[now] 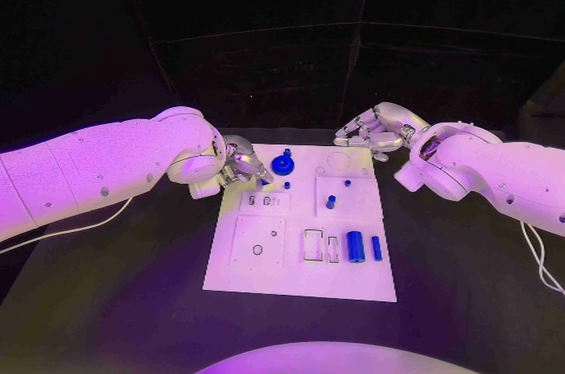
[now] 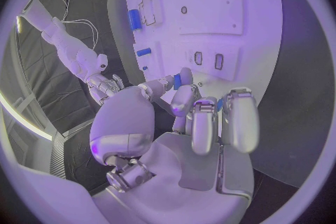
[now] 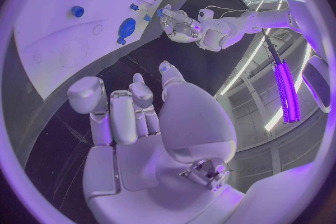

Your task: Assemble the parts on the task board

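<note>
Centrally on the black table (image 1: 117,309) lies the white board (image 1: 353,280); blue parts on it: round knob (image 1: 282,162) near far edge, small peg (image 1: 331,201) mid, big cylinder (image 1: 354,247) w/ thinner pin (image 1: 377,247) just beside it. Left hand (image 1: 244,166) sits at board's far-left corner, pinching a small blue part (image 2: 178,79) btwn fingertips. Right hand (image 1: 371,135) hovers past far-right corner, fingers curled, holding nothing

Black table (image 1: 117,309); dark backdrop (image 1: 295,55) behind; glowing light strip (image 3: 285,89), perhaps ceiling fixture.
</note>
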`<control>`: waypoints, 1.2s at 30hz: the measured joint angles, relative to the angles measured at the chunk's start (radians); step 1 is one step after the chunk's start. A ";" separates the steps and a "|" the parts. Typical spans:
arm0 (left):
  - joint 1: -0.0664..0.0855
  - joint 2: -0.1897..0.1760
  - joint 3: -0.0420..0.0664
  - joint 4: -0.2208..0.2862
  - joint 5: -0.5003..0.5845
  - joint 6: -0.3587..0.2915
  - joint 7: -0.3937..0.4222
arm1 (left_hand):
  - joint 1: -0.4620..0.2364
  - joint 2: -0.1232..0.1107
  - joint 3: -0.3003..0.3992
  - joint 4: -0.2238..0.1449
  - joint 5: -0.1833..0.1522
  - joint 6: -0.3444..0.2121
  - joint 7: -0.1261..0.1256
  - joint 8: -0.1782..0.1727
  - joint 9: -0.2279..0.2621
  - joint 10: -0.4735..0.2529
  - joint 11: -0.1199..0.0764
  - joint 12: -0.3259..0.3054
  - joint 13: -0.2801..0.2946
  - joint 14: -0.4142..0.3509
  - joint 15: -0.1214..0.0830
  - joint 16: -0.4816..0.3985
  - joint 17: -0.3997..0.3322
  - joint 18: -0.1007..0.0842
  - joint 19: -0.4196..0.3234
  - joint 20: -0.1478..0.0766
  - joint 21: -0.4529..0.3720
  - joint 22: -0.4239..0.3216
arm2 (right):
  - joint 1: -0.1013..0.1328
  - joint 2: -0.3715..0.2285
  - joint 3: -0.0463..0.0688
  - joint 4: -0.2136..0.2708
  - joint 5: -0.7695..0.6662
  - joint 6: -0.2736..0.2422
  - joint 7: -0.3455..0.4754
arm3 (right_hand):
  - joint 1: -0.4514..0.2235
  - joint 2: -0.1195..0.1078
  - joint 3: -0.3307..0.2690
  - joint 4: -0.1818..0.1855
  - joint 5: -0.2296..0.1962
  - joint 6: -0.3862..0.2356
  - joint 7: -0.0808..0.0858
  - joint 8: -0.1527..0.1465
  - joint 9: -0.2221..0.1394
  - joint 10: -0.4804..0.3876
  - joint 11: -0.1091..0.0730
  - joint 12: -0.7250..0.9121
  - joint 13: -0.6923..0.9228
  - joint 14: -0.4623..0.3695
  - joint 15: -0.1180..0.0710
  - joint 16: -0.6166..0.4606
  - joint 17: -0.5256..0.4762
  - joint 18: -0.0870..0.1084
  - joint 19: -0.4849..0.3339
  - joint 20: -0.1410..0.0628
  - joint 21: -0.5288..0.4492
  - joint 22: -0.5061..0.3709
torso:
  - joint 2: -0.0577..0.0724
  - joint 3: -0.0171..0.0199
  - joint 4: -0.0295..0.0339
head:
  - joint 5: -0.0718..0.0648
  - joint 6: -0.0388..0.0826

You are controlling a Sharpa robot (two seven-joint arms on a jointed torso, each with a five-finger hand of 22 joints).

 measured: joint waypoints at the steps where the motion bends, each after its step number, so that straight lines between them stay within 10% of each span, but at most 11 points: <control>1: 0.002 0.005 -0.001 -0.005 0.003 0.011 -0.005 | -0.004 0.000 0.003 -0.003 0.001 0.000 0.000 0.000 0.001 0.000 0.000 0.000 0.000 0.000 0.000 0.000 0.000 0.000 0.000 0.000 0.000 0.000 | 0.000 0.000 0.000 0.000 0.000 0.000 0.000 | 0.000 0.000 0.000 0.000 0.000 0.000 0.000 0.000 0.000 0.000 0.000 0.000 0.000 0.000 0.000 0.000 0.000 0.000 0.000 0.000 0.000 0.000 | 0.000 0.0000 0.0000 | 0.000 0.000; 12: 0.031 0.062 -0.049 -0.061 0.020 0.099 -0.065 | -0.058 0.013 0.032 -0.033 0.011 0.019 -0.004 0.004 0.003 0.009 -0.001 0.007 0.013 0.000 0.000 0.000 0.000 0.000 -0.003 0.003 0.000 0.000 | 0.000 0.001 0.000 0.001 0.000 0.000 -0.001 | 0.000 0.000 -0.001 0.001 0.004 0.000 0.000 0.000 0.000 0.000 0.000 0.000 0.000 0.000 0.000 0.000 0.000 0.000 0.001 0.000 0.000 0.000 | 0.000 -0.0007 0.0000 | 0.000 -0.004; 36: 0.058 0.151 -0.071 -0.152 0.023 0.256 -0.121 | -0.155 0.066 0.053 -0.084 0.019 0.058 -0.007 -0.005 0.007 0.040 -0.007 0.036 0.047 0.000 0.000 0.000 0.000 0.000 -0.003 0.003 0.031 0.000 | 0.000 0.010 0.000 -0.003 0.000 0.000 -0.002 | 0.000 0.000 -0.003 0.003 0.006 0.000 0.000 0.000 0.000 0.000 0.000 0.000 0.000 0.000 0.000 0.000 0.002 0.000 0.004 -0.004 0.000 0.000 | 0.001 -0.0017 -0.0010 | -0.002 -0.012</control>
